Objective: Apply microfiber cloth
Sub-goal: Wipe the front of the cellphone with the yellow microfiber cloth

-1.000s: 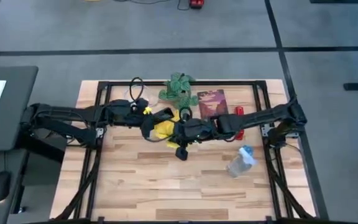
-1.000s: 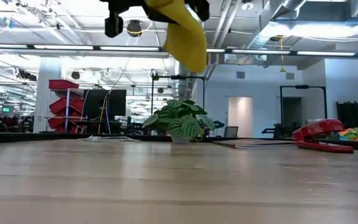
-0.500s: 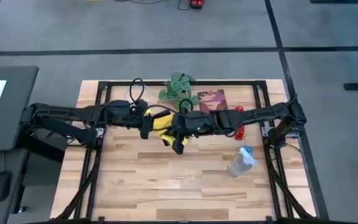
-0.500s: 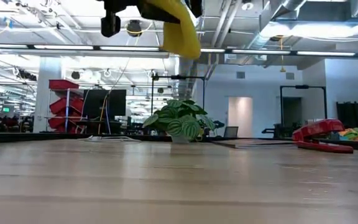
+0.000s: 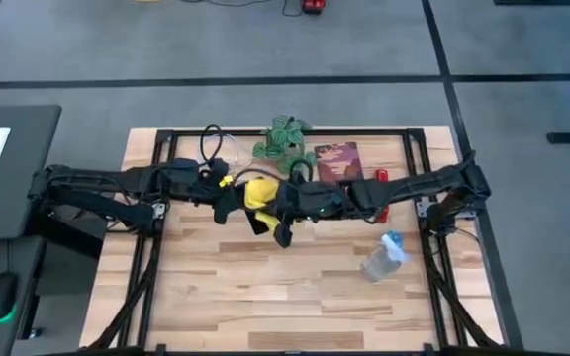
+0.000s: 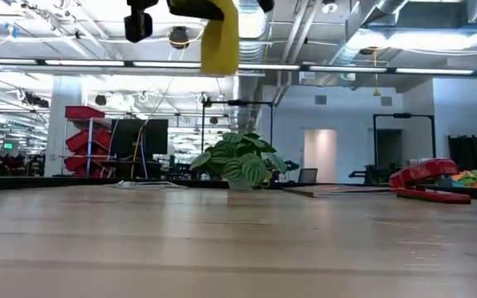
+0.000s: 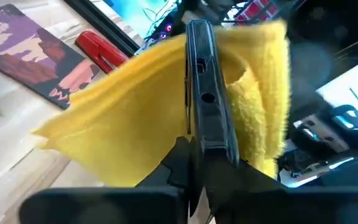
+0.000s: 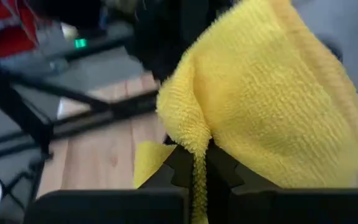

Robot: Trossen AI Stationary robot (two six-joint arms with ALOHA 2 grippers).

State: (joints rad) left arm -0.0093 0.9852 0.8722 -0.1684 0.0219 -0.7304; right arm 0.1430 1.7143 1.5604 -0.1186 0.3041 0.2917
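Yellow microfiber cloth (image 5: 258, 192) hangs pinched by the right gripper (image 5: 273, 203), draped over what looks like a smartphone (image 7: 204, 99) edge-on, clamped by the left gripper (image 5: 228, 196).

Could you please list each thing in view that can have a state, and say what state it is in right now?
microfiber cloth: lifted off the table, draped over the smartphone, pinched by the right gripper.
smartphone: held edge-on in the air by the left gripper.
left gripper: shut on the smartphone.
right gripper: shut on the cloth.
water bottle: standing upright.
booklet: closed, flat on the table.
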